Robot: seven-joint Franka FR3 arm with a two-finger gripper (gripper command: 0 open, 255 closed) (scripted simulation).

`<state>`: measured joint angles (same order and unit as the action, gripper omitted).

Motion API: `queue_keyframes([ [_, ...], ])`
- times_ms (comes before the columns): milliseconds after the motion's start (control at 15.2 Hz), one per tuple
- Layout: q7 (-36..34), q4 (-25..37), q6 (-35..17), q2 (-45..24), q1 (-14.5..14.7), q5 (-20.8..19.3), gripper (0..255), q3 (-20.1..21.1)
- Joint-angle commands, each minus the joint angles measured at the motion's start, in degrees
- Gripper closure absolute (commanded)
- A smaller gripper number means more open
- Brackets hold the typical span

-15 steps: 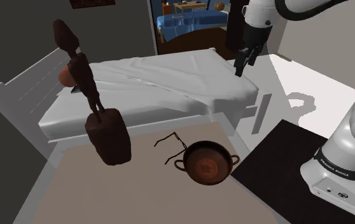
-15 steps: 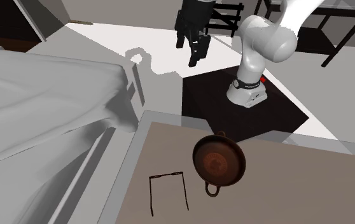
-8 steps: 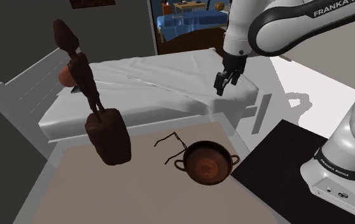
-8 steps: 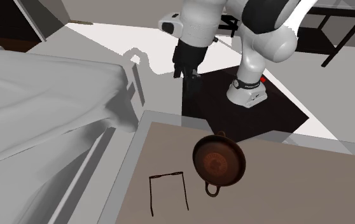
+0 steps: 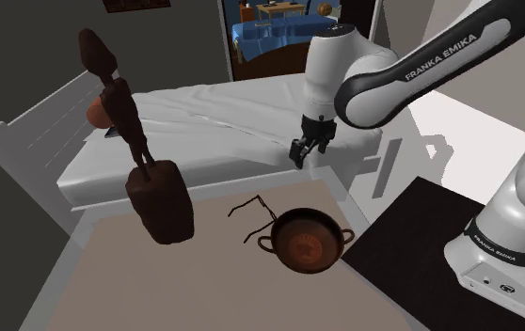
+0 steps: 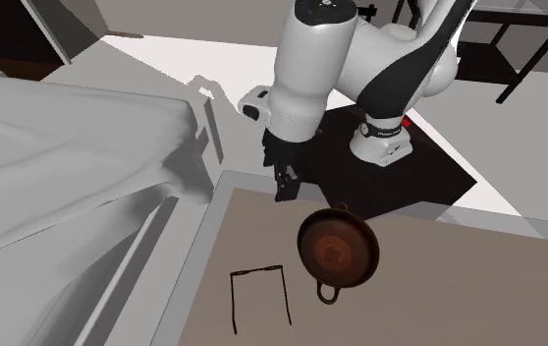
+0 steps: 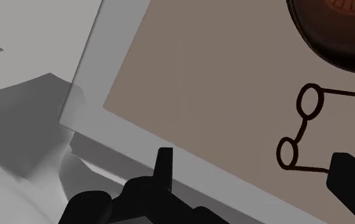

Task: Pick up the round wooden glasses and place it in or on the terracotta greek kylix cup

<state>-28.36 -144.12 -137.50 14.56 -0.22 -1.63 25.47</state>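
**A:** Where are the glasses point(image 5: 266, 211) point(image 6: 258, 269) point(image 7: 299, 127)?

**B:** They lie flat on the brown table top, close to the table's grey-bordered edge that runs along the bed point(image 5: 223, 122) point(image 6: 66, 147). The frame is thin and dark. The wrist view shows two round lenses, and both temples are unfolded.

**A:** And the cup?

**B:** The kylix point(image 5: 305, 242) point(image 6: 336, 248) point(image 7: 335, 32) is a dark reddish-brown bowl with two small loop handles. It stands upright on the same table, near the corner by the foot of the bed and the robot's stand point(image 5: 505, 268). The glasses are just beside it, farther along the bed-side edge. In the second exterior view the two are apart.

**A:** What about the hand?

**B:** The gripper point(image 5: 303, 150) point(image 6: 284, 182) point(image 7: 252, 157) hangs in the air over that corner of the table, pointing down, next to the foot of the bed. In the wrist view its two black fingers stand wide apart with part of the glasses and the table showing between them. The glasses lie by one fingertip and touch neither finger.

**A:** Anything else nearby?

**B:** A tall dark-brown figure point(image 5: 162, 197) stands at the table's bed-side edge in the shoulder view, well apart from the cup.
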Motion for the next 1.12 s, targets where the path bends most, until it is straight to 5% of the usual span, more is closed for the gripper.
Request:
queue_keyframes([
  [0,-4.30,1.04,-3.46,-4.76,-0.95,-2.61,0,1.92],
  [396,-20.48,7.69,-9.64,-20.47,-1.61,-16.59,0,4.41],
  [726,-32.52,15.79,-11.72,-33.15,3.37,-27.58,0,0.65],
  [1056,-38.09,21.70,-13.22,-41.29,7.61,-32.54,0,-3.08],
])
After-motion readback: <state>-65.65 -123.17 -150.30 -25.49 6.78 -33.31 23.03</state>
